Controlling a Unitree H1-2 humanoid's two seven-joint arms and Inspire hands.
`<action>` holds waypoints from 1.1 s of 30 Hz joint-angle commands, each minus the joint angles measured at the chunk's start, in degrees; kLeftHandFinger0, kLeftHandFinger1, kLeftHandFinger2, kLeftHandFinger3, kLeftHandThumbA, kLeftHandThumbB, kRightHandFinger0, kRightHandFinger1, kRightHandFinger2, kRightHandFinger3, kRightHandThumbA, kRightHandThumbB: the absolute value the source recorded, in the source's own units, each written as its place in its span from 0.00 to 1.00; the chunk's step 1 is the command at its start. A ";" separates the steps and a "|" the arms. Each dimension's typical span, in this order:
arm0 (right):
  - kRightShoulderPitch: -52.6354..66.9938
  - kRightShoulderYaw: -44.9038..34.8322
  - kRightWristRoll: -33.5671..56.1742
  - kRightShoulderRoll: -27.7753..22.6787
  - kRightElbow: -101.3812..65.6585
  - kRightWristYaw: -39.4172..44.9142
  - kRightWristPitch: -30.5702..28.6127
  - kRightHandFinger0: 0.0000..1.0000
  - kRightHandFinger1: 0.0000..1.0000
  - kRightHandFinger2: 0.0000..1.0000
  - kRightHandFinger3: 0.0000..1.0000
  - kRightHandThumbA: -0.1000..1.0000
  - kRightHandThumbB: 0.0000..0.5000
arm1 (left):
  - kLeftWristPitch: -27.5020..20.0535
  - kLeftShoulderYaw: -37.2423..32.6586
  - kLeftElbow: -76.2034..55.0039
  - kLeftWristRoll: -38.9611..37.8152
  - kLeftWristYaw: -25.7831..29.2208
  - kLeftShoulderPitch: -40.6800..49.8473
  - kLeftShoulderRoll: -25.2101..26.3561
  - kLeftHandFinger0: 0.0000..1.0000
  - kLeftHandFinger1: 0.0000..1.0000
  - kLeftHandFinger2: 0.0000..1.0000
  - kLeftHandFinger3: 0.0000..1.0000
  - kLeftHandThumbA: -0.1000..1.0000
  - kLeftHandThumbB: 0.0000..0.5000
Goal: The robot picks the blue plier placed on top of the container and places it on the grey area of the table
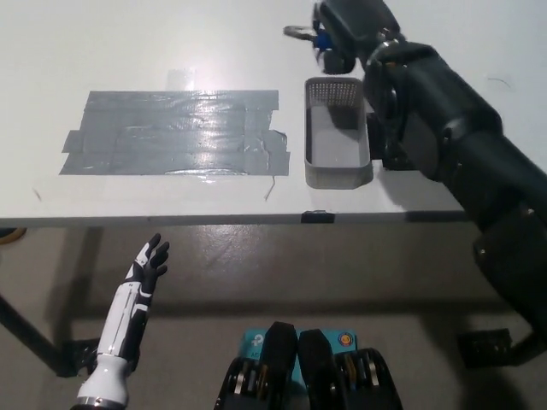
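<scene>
Small black clip (312, 215) on the front edge of the counter (154, 34), near the middle. Thin dark mark (504, 83) on the white top at far right; short mark (36, 195) at front left. Below, grey-brown floor (342, 282). Black leg (26, 333) slanting at lower left, black foot (491, 348) at lower right. Yellow object (7, 233) at left border, mostly cut off.

A single view from the robot's head looks steeply down from fairly high over the near edge of a white table (171, 34), taking in a grey tape patch (175, 132), a grey plastic container (337, 132) and the floor below.
</scene>
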 commanded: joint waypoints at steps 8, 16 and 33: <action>-5.23 0.58 -2.01 5.78 0.74 -2.44 -0.50 0.04 0.39 0.70 0.38 0.00 0.60 | -0.99 -0.39 -2.21 -0.01 -0.27 -0.10 0.42 1.00 1.00 1.00 1.00 1.00 0.28; -2.02 0.18 -1.32 12.68 4.25 -5.49 -1.56 0.01 0.27 0.58 0.39 0.00 0.53 | -1.15 -1.69 -2.43 1.29 -0.03 0.56 -0.27 1.00 1.00 1.00 1.00 1.00 0.33; 0.43 -1.49 0.70 17.07 8.59 1.89 1.14 1.00 1.00 1.00 1.00 0.71 0.80 | -0.90 -3.48 -5.01 4.14 0.58 1.79 -0.79 1.00 1.00 1.00 1.00 1.00 0.39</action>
